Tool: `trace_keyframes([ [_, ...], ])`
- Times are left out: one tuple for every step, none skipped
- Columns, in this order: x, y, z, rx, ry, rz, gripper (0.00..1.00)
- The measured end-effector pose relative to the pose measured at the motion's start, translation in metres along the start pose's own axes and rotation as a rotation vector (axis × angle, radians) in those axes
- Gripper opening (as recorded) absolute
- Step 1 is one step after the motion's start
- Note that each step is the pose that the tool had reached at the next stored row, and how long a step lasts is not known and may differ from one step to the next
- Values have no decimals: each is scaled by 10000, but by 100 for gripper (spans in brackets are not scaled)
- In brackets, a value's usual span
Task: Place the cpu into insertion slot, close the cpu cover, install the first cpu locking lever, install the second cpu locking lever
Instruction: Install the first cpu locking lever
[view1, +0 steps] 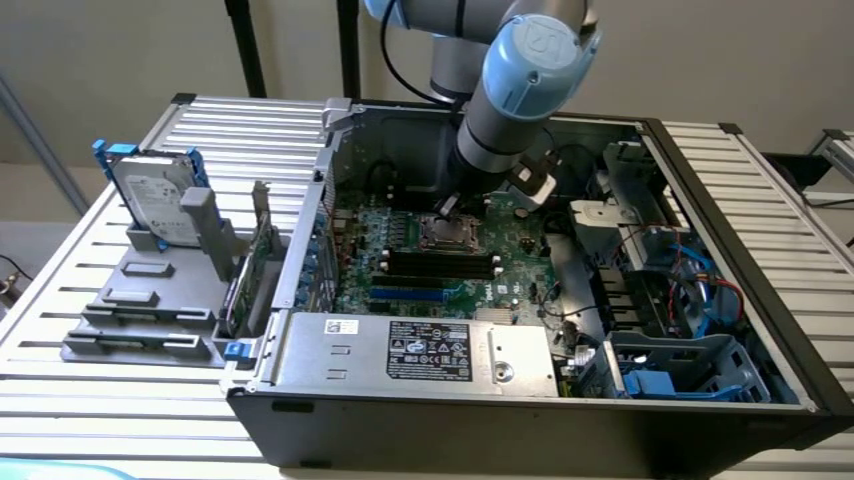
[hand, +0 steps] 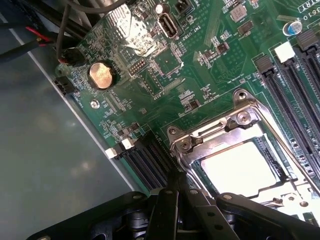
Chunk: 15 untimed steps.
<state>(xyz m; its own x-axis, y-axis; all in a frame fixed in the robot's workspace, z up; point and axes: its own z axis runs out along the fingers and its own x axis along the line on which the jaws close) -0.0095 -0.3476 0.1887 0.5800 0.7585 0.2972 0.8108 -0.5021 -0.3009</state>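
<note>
The cpu (hand: 240, 167), a pale square chip, lies flat in the insertion slot (view1: 451, 236) on the green board. The silver cpu cover (hand: 210, 132) lies down over it as a frame around its edges. My gripper (hand: 176, 186) hangs at the socket's corner nearest the long black memory slots, its black fingers (hand: 167, 210) pressed together with nothing between them. In the exterior view the gripper (view1: 447, 208) reaches down into the open computer case, just above the far edge of the socket. I cannot tell how the locking levers stand.
Long black memory slots (view1: 441, 265) lie beside the socket. A coin battery (hand: 101, 75) and cables (hand: 55, 35) sit near the case wall. The power supply (view1: 414, 350) fills the case front, a drive cage (view1: 681, 370) the exterior view's right. A hard drive (view1: 154, 195) stands outside.
</note>
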Motion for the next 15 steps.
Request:
trace_keyframes([
  [1, 1, 0, 1, 0, 0, 11],
  [0, 3, -1, 2, 1, 0, 11],
  [-1, 5, -2, 2, 0, 0, 11],
  [-2, 7, -3, 3, 0, 0, 11],
  [-3, 9, -4, 4, -2, 1, 11],
  [-3, 11, -5, 5, -2, 2, 11],
  [-3, 13, -6, 7, -3, 2, 11],
  [-3, 14, -6, 7, -3, 3, 11],
  [-4, 16, -7, 7, -3, 2, 11],
  [-5, 19, -8, 8, -3, 2, 11],
  [-5, 22, -8, 8, -4, 2, 11],
  [-6, 24, -9, 8, -3, 3, 11],
  [-6, 26, -8, 8, -2, 3, 11],
  [-8, 28, -8, 8, -2, 3, 11],
  [-9, 29, -7, 8, -2, 3, 11],
])
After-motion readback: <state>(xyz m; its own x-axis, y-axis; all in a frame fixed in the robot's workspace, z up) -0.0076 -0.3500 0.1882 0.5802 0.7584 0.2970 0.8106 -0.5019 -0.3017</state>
